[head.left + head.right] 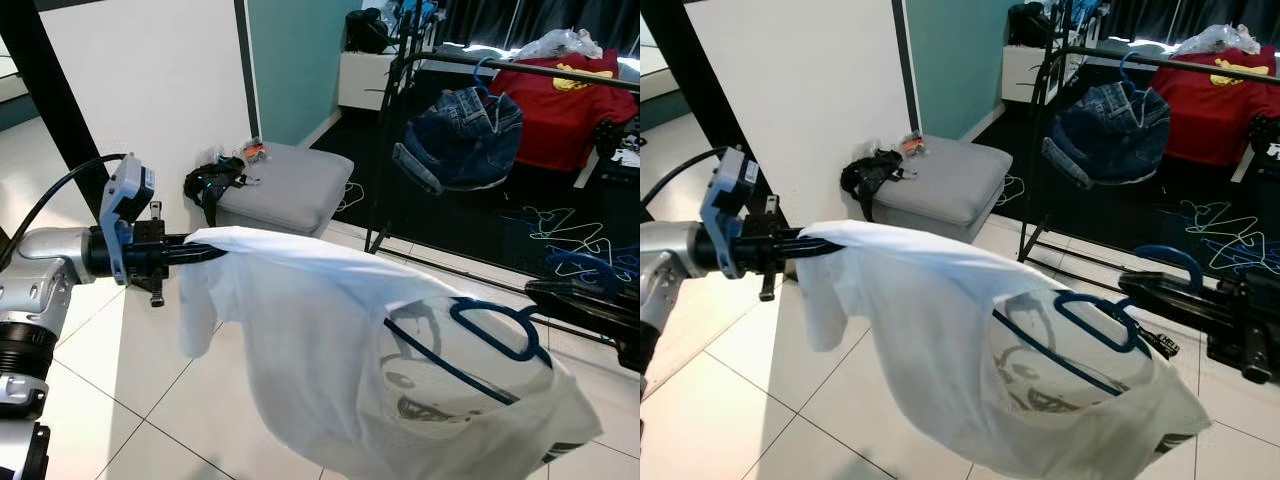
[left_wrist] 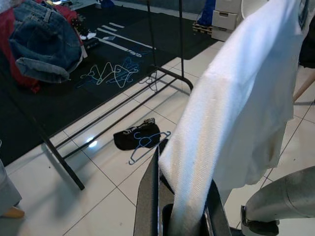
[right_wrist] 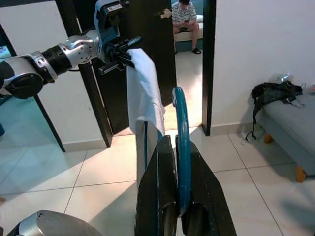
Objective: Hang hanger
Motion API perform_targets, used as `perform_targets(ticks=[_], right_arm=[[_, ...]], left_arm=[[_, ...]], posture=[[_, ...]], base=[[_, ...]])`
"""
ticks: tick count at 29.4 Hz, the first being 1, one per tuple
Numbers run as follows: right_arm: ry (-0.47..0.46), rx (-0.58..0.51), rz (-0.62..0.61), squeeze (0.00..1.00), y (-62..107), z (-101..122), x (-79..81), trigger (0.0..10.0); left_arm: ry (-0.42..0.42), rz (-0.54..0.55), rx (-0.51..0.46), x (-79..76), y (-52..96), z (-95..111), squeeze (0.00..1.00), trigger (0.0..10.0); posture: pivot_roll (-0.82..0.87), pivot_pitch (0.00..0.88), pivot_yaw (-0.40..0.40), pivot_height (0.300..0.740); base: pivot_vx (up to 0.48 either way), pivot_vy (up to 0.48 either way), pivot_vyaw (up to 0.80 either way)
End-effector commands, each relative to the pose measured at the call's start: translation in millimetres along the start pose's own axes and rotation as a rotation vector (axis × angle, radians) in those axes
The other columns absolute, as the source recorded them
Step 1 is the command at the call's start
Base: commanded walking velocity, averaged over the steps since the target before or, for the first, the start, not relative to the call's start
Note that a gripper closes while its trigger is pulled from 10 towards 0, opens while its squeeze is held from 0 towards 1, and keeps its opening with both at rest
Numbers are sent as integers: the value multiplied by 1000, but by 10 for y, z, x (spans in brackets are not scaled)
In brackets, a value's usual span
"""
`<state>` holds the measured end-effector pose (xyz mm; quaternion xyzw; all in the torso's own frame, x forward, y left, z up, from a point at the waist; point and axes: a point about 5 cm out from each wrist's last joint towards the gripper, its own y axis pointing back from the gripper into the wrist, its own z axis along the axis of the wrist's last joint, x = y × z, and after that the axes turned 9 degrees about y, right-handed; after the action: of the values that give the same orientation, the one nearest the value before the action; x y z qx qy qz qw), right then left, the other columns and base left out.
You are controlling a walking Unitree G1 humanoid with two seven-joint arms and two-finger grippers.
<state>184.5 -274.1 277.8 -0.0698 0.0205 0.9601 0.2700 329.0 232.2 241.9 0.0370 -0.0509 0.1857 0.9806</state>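
A white T-shirt [image 1: 330, 340] with a dark print hangs stretched between my two grippers above the tiled floor. My left gripper [image 1: 205, 250] is shut on one shoulder of it; the cloth [image 2: 216, 123] runs out from between its fingers in the left wrist view. A blue hanger [image 1: 480, 340] sits inside the shirt, its hook [image 1: 1170, 260] sticking out at the neck. My right gripper [image 1: 1140, 290] is shut on that hook [image 3: 181, 142]. The black clothes rail [image 1: 520, 68] stands beyond, at the upper right.
Blue jeans [image 1: 465, 135] hang on the rail, and a red shirt [image 1: 570, 105] lies behind it. Several blue hangers [image 1: 570, 240] lie on the dark rug under it. A grey ottoman [image 1: 285, 185] with a black bag [image 1: 215, 180] stands by the white wall. A person [image 3: 184, 19] sits beyond a doorway.
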Motion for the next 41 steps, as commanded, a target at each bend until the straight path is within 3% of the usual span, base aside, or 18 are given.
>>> perform_targets(ticks=[1, 8, 11, 17, 21, 28, 29, 30, 31, 32, 35, 36, 37, 38, 39, 41], right_arm=[[38, 5, -29, 0, 48, 25, 12, 0], [33, 24, -36, 0, 78, 0, 22, 0], [6, 59, -25, 0, 79, -88, 76, 0], [-6, 73, -19, 0, 73, -134, 108, 0], [-9, 84, -10, 0, 76, -139, 127, 0], [11, 102, 2, 0, 86, -84, 102, 0], [16, 104, 3, 0, 85, -73, 95, 0], [16, 104, 3, 0, 85, -73, 95, 0], [26, 110, 9, 0, 76, -54, 87, 0], [39, 121, 19, 0, 62, -34, 79, 0], [47, 128, 26, 0, 53, -22, 75, 0], [62, 145, 43, 0, 23, -6, 70, 0], [62, 145, 43, 0, 23, -6, 70, 0], [78, 175, 64, 0, -17, -4, 69, 0], [89, 195, 78, 0, -44, -5, 69, 0], [89, 195, 78, 0, -44, -5, 69, 0]], left_arm=[[-16, 36, 16, 55, 142, 64, 0, 0], [-16, 72, 15, 116, 206, 79, 0, 0], [1, 159, -10, 218, 343, 117, 0, 0], [24, 201, -31, 261, 419, 119, 0, 0], [73, 246, -35, 280, 492, 17, 0, 0], [134, 236, -5, 238, 480, -192, 0, 0], [144, 229, 3, 226, 470, -228, 0, 1373], [144, 229, 3, 226, 470, -228, 0, 1373], [158, 203, 33, 194, 435, -311, 0, 4588], [175, 164, 67, 145, 378, -412, 0, 9451], [186, 137, 89, 113, 339, -477, 0, 9451], [226, 85, 96, 57, 244, -559, 0, 10000], [226, 85, 96, 57, 244, -559, 0, 10000], [266, 22, 90, -13, 123, -615, 298, 10000], [293, -20, 83, -60, 43, -646, 298, 10000], [293, -20, 83, -60, 43, -646, 298, 10000]], posture=[[-33, 48, 44, 740], [-33, 49, 42, 740], [-34, 50, 41, 740], [-36, 50, 40, 740], [-39, 50, 38, 740], [-41, 52, 35, 740], [-39, 51, 31, 740], [-39, 51, 31, 740], [-39, 52, 30, 740], [-40, 53, 31, 740], [-41, 53, 31, 740], [-42, 54, 28, 740], [-42, 54, 28, 740], [-44, 55, 26, 740], [-44, 55, 26, 740], [-44, 55, 26, 740]], base=[[0, 0, 0], [0, 0, 0], [0, 0, 0], [0, 0, 0], [0, 0, 0], [0, 0, 0], [0, 0, 0], [0, 0, 0], [0, 0, 0], [0, 0, 0], [0, 0, 0], [0, 0, 0], [0, 0, 0], [0, 0, 0], [0, 0, 0], [0, 0, 0]])
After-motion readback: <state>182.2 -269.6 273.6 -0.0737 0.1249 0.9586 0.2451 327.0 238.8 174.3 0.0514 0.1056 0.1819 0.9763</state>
